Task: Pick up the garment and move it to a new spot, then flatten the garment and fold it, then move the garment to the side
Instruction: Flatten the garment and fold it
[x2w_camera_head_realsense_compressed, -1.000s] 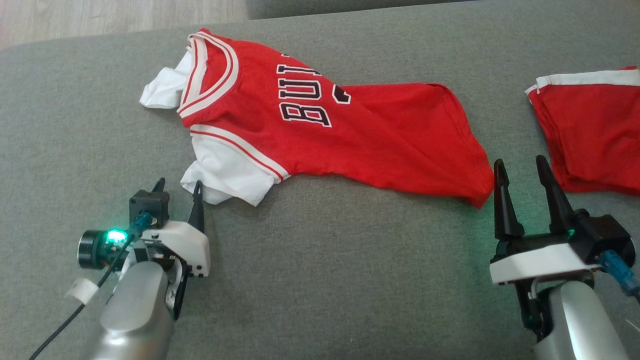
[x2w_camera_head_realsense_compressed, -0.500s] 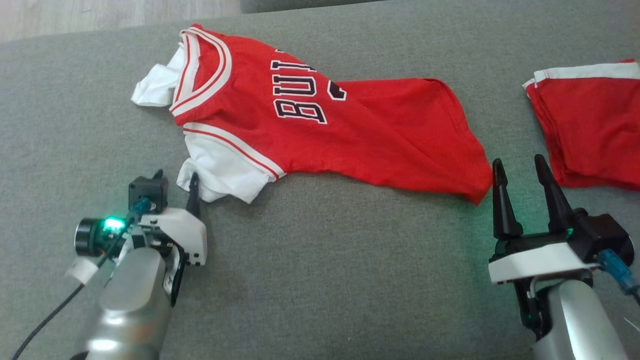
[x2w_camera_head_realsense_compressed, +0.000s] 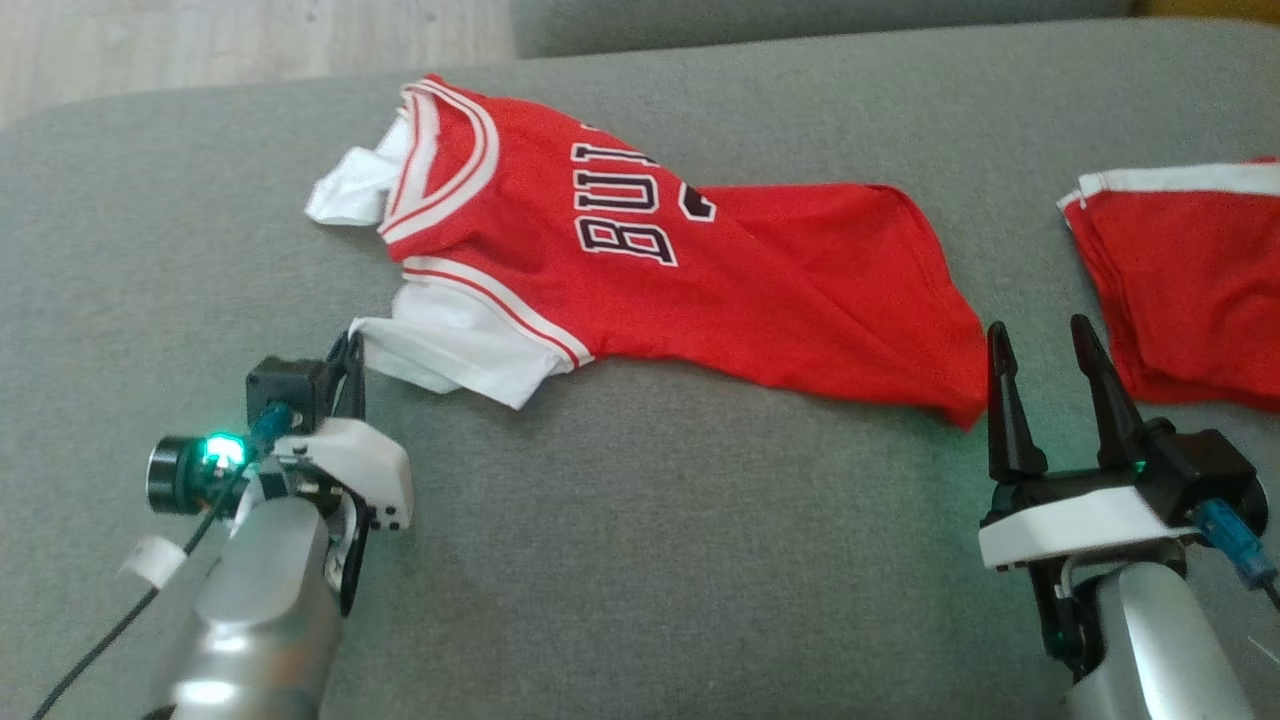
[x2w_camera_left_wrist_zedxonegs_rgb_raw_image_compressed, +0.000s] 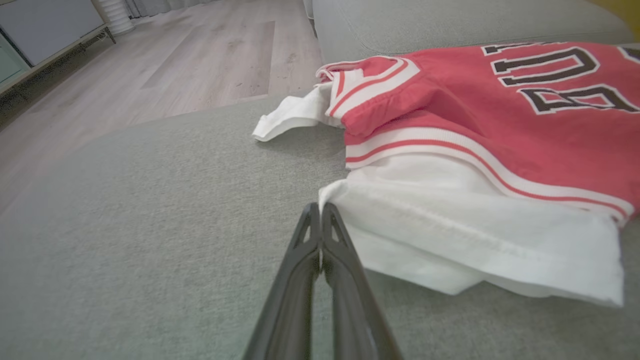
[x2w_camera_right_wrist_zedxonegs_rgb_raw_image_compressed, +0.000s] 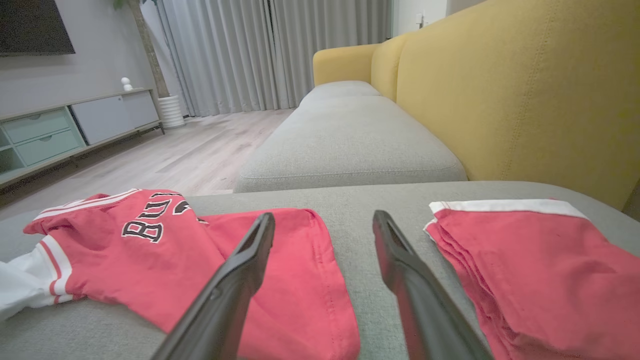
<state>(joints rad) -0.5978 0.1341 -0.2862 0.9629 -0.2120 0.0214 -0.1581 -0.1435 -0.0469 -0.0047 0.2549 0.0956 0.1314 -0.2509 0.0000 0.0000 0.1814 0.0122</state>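
Garment, a red jersey, lies rumpled on the grey sofa cushion, collar to the left. Left gripper jaws are together, clamped on the near white sleeve corner, which is possibly slightly lifted. Right gripper jaws are apart, just beside the red hem. Folded red piece sits apart on the right.

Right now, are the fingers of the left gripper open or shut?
Shut. The left gripper has its fingers pressed together, pinching a corner of the white sleeve of the jersey.
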